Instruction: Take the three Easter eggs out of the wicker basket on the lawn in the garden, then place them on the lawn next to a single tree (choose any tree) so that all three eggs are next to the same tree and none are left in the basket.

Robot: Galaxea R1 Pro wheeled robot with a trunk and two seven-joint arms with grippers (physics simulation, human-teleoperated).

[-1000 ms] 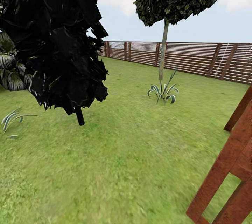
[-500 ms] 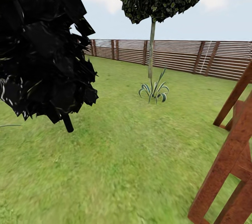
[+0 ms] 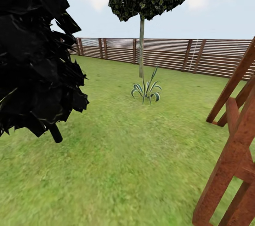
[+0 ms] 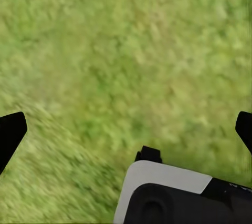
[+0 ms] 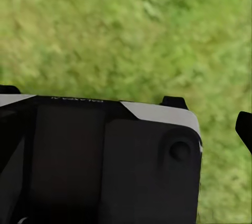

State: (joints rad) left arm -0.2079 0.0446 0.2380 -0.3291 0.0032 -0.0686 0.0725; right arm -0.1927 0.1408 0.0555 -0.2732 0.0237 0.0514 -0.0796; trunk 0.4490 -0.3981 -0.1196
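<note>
The Easter eggs and the wicker basket are out of view. The lawn (image 3: pixel 134 155) spreads wide ahead of me. A tree (image 3: pixel 141 52) with a thin pale trunk and a round dark green crown stands on it before the fence. My left gripper (image 4: pixel 126 129) hangs open over bare grass, its dark fingertips (image 4: pixel 10 134) at the picture's two sides. Grass also lies under my right gripper (image 5: pixel 126 129), with one fingertip (image 5: pixel 244 128) far out at the edge and nothing held.
A near-black cypress (image 3: pixel 32 59) stands close at the left. A spiky striped plant (image 3: pixel 146 91) grows at the tree's foot. A red-brown wooden frame (image 3: pixel 233 148) rises at the right. A slatted brown fence (image 3: pixel 177 54) closes the garden. Part of my white and black body (image 5: pixel 105 166) lies below both wrists.
The head view has swung to the right, so the cypress, tree and plant sit further left in the picture and more of the wooden frame shows. Nothing in the garden has moved.
</note>
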